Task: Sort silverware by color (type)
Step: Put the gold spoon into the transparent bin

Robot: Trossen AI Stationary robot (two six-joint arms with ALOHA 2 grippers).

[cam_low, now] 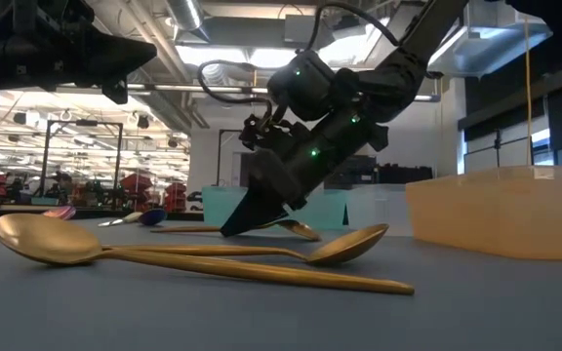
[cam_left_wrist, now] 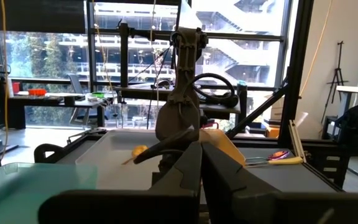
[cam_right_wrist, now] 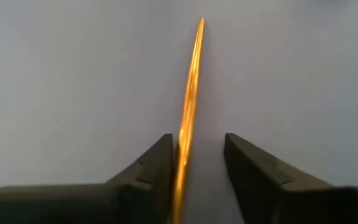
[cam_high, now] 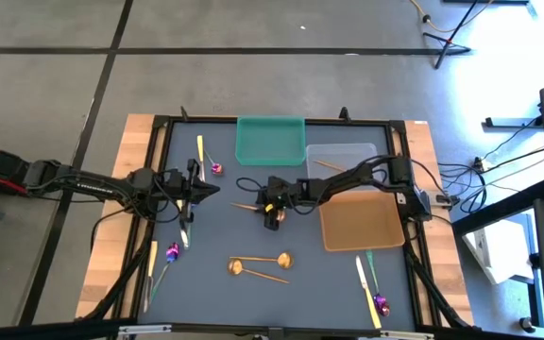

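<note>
So three trays sit just past the right gripper (cam_high: 274, 219), toward the far and right side of the table (cam_high: 253, 293): a green tray (cam_high: 271, 141) with nothing visible in it, a clear tray (cam_high: 342, 156) next to it with one gold spoon (cam_high: 328, 166) lying inside, and an orange tray (cam_high: 362, 221) closest to the gripper's arm, which looks bare from above. The middle of the dark mat around the right gripper is fairly open. Nearer the front edge lie two more gold spoons (cam_high: 258, 264), close to each other, well clear of the fingers, and off by the right front corner a pale yellow knife (cam_high: 365, 291) and a purple-headed spoon (cam_high: 377, 291) lie side by side. On the left gripper's (cam_high: 208, 192) side, another yellow knife (cam_high: 199, 149) and purple spoon (cam_high: 214, 167) lie just beyond it toward the far edge, and one more pair sits by the left front corner, so that side has less room. The right gripper is tipped down onto the mat, fingers narrowly parted, with a gold handle (cam_right_wrist: 188, 99) running between them; the handle is right against one finger (cam_right_wrist: 148, 177) and there's a gap to the other, so it's not clamped. The left gripper hovers above the mat with its fingers pressed together, holding nothing.
</note>
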